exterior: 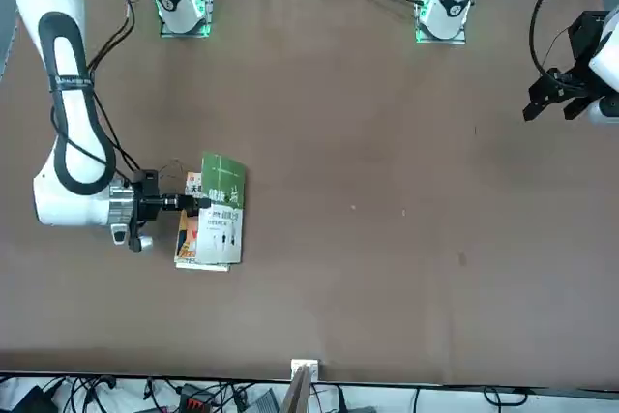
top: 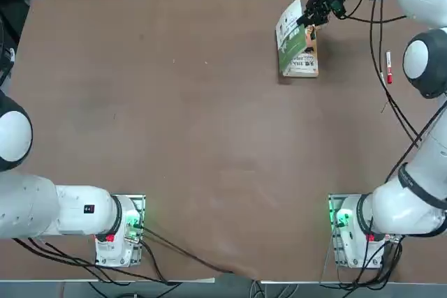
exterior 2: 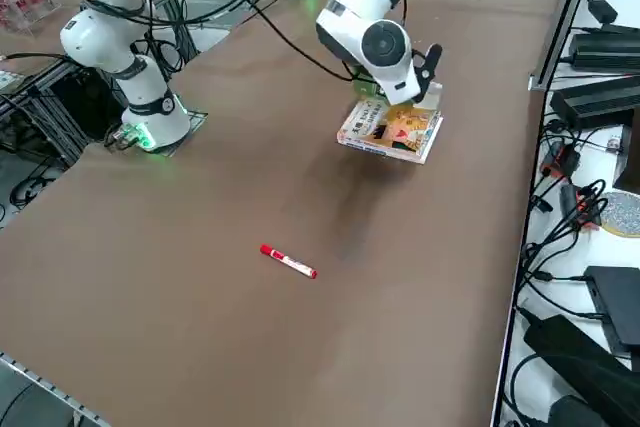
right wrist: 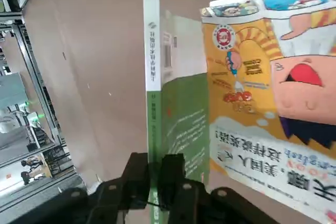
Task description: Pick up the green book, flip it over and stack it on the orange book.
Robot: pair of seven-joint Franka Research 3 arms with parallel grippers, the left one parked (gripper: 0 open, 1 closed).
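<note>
Right fingers (right wrist: 167, 174): closed on the spine of the green book (right wrist: 181, 114), toward one end.
Green book position: tilted up at the side of the orange book (right wrist: 252, 87), partly over it in the front view; contact between the two cannot be confirmed.
Step in hand (judged): turning and laying down. Rotate slowly about the spine; align edges before release; avoid pushing the lower book.
Green book appearance: half white, half green outer face, small white text, narrow two-colour spine.
</note>
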